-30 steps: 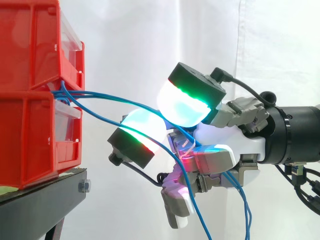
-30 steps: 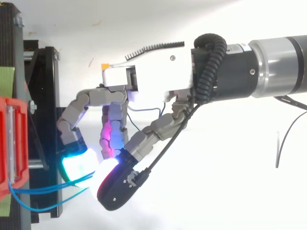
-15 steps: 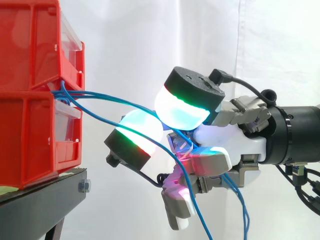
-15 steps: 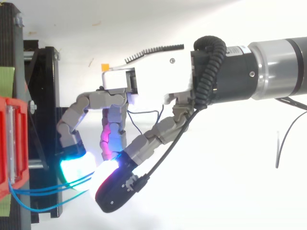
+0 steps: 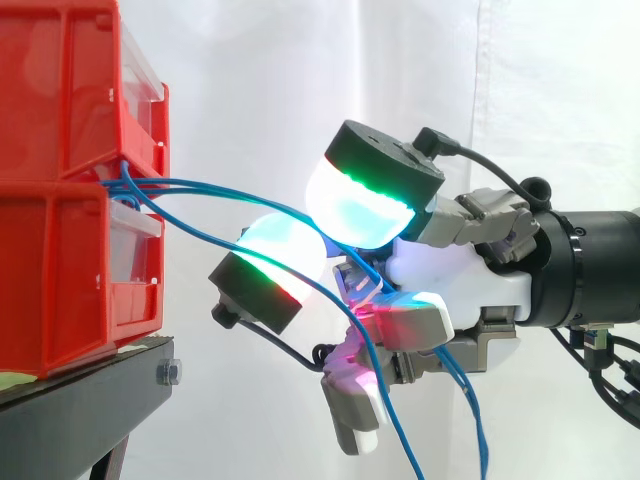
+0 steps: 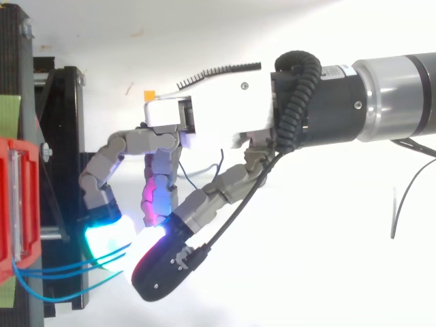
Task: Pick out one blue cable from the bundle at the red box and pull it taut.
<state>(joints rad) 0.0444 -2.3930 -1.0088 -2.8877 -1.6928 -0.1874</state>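
Two red bins [image 5: 70,180] are stacked on a black stand [image 5: 90,400] at the left. Several thin blue cables [image 5: 200,184] leave the gap between the bins and run right into my hand [image 5: 450,285]. The fingers are curled round them. The cables pass between two cyan-and-green glowing fingertips [image 5: 360,205] and a magenta-lit pad below, then hang down under the palm. From above, the hand [image 6: 225,116] reaches in from the right and the blue cables [image 6: 68,267] span the short gap from the red bin [image 6: 17,204] to the fingertips.
A white curtain hangs behind everything. The black stand [image 6: 65,136] lies just left of the fingertips, with green tape [image 6: 8,116] on its far side. A thin dark wire [image 6: 402,197] lies on the white surface at the right.
The hand has edged a little left toward the bins, and the upper fingertip has risen slightly. The hanging cable ends have shifted left with it.
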